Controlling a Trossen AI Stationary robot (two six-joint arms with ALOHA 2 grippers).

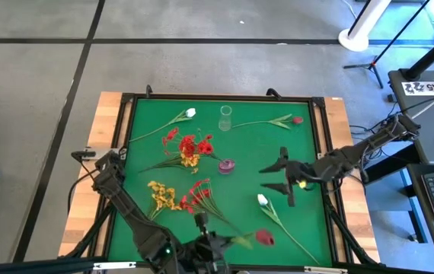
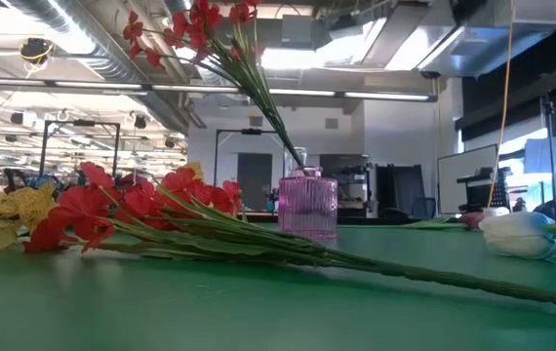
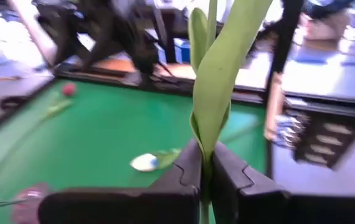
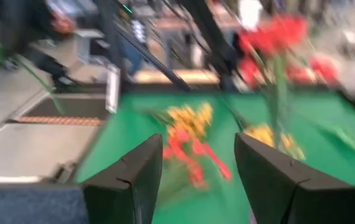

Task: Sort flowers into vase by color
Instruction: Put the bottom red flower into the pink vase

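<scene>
Overhead looking down, low level across table [image 1: 148, 152] (shared), wrists close.

A dark red tulip [image 1: 264, 237] with a long green stem and leaves is clamped by its stem between the closed fingers of the left gripper [image 3: 205, 177], its bud out beyond the fingers. A white tulip [image 1: 263, 200] lies flat just below the open right gripper [image 1: 287, 177]. A red blossom spray [image 1: 199, 192] and a yellow-orange spray [image 1: 160, 195] lie well to that gripper's left. Another red cluster [image 1: 189, 143] stands in a pink vase [image 1: 225, 165]. A second white tulip [image 1: 190, 113] and a dark red tulip [image 1: 296, 119] lie at the far edge, flanking a clear vase [image 1: 225, 117].
</scene>
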